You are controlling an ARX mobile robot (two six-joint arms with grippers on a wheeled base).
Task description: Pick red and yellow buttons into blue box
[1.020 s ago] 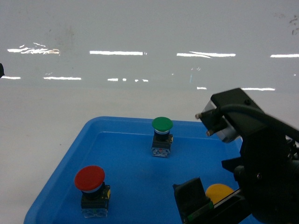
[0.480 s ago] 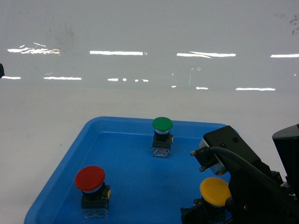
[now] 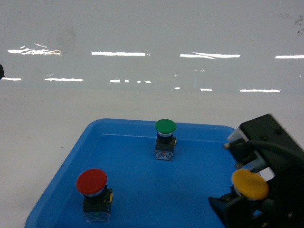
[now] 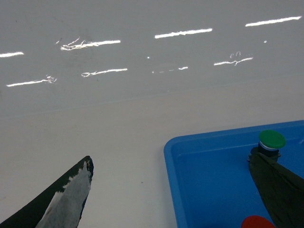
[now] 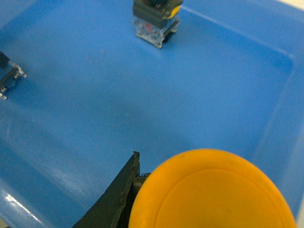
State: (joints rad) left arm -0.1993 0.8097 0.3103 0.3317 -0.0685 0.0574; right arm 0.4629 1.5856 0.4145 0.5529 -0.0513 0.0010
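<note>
The yellow button (image 3: 250, 184) hangs above the shallow blue tray's right side, with my right gripper (image 3: 246, 202) shut on its black body. In the right wrist view its yellow cap (image 5: 211, 192) fills the bottom, one dark finger (image 5: 114, 199) pressed against its left side. The red button (image 3: 91, 182) stands upright at the tray's front left; its cap's edge (image 4: 258, 222) shows in the left wrist view. My left gripper (image 4: 171, 192) is open above the table, holding nothing. The blue box is out of view.
A green button (image 3: 165, 126) stands at the back middle of the shallow blue tray (image 3: 142, 122). Two button bodies (image 5: 156, 19) (image 5: 7, 76) show on the tray floor below the right wrist. The white table (image 3: 142, 95) stretches beyond and left of the tray.
My right gripper has closed on the yellow button and carried it up and to the right. The red and green buttons have not moved.
</note>
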